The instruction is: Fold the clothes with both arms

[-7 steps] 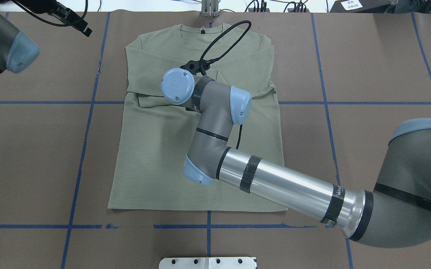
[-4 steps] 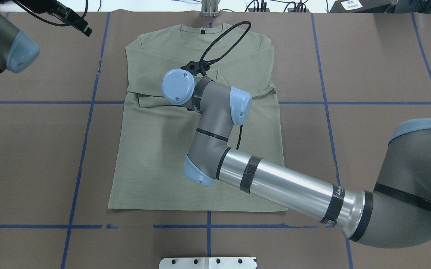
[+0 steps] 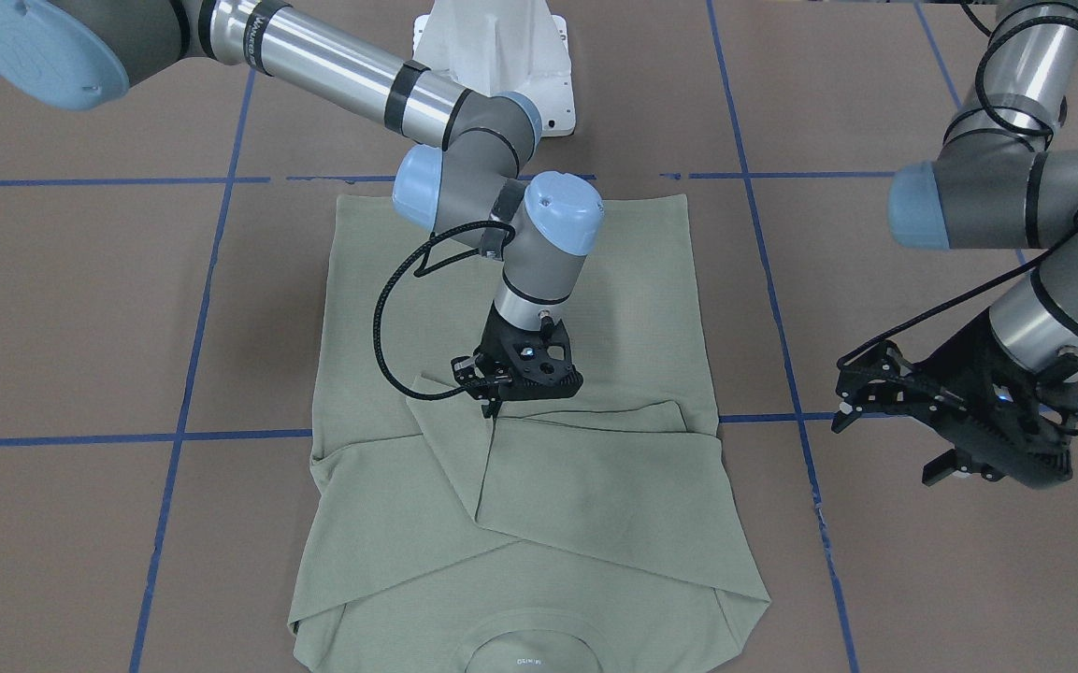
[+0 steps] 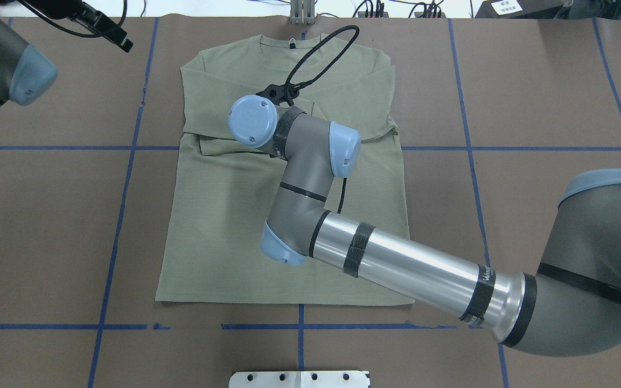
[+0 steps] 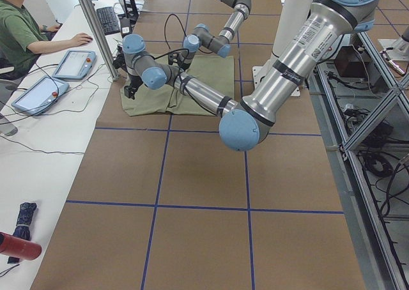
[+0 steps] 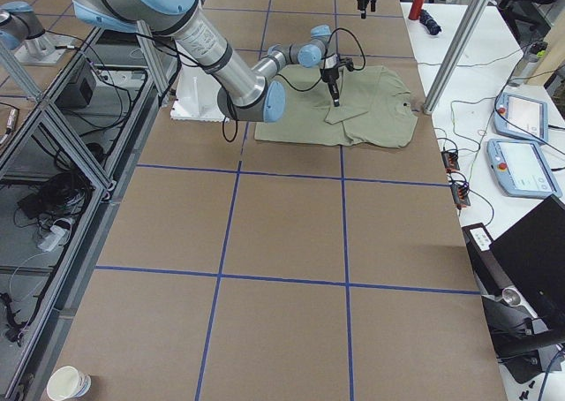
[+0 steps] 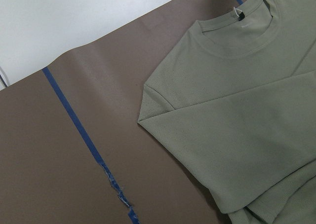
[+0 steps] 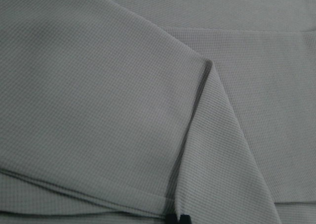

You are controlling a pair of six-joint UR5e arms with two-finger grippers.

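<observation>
The clothes are one sage-green long-sleeved shirt [image 3: 595, 486] [image 4: 224, 215], lying flat on the brown table with its neck at the far side and both sleeves folded across the chest. My right arm reaches over the shirt's middle. Its gripper [image 3: 492, 408] points down where the sleeve ends meet, and its jaws are shut on a sleeve's edge. In the right wrist view that folded edge runs straight to the dark fingertips [image 8: 177, 218]. In the overhead view the wrist hides this gripper. My left gripper [image 3: 884, 449] [image 4: 119, 40] hangs open and empty above bare table, beside the shirt's shoulder [image 7: 148, 93].
Blue tape lines [image 4: 127, 161] grid the brown table. The white base pedestal [image 3: 492, 47] stands at the near edge, and a metal post [image 4: 302, 13] at the far edge. A person [image 5: 19, 28] sits at a side desk with tablets [image 5: 73, 63].
My right wrist has shifted slightly away and to the left over the shirt, and its cable loop moved with it. The left arm has not moved.
</observation>
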